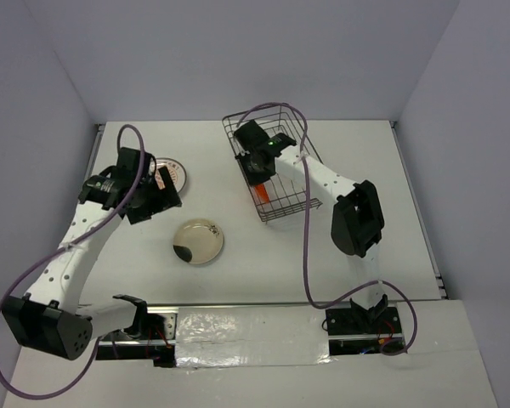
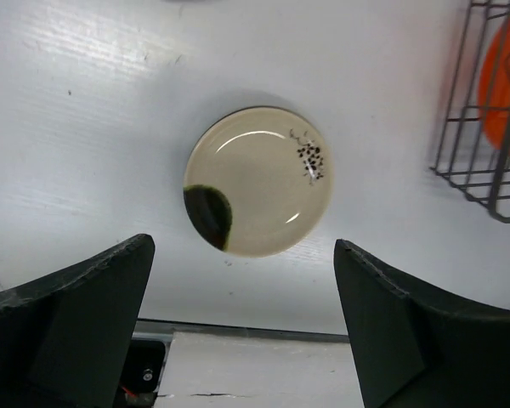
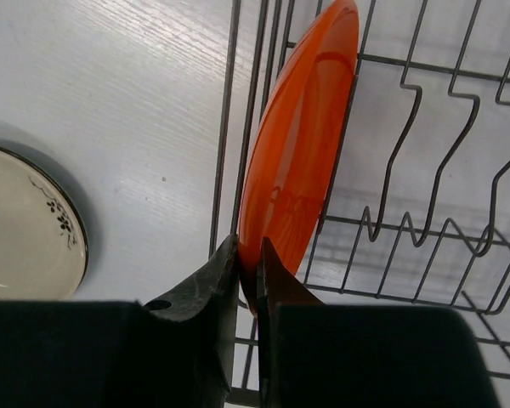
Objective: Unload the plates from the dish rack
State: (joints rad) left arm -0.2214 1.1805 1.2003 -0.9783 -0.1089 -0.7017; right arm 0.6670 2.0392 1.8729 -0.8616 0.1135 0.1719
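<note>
The dark wire dish rack stands at the back middle of the table. An orange-red plate stands on edge in the rack; it also shows in the top view and the left wrist view. My right gripper is shut on this plate's near rim, inside the rack. A cream plate with a dark patch lies flat on the table, also in the left wrist view. A white plate with a red pattern lies partly hidden under my left arm. My left gripper is open and empty, above the table near the cream plate.
The rack's near corner is at the right of the left wrist view. The cream plate's rim lies left of the rack in the right wrist view. The table's front edge with a taped strip is near the arm bases.
</note>
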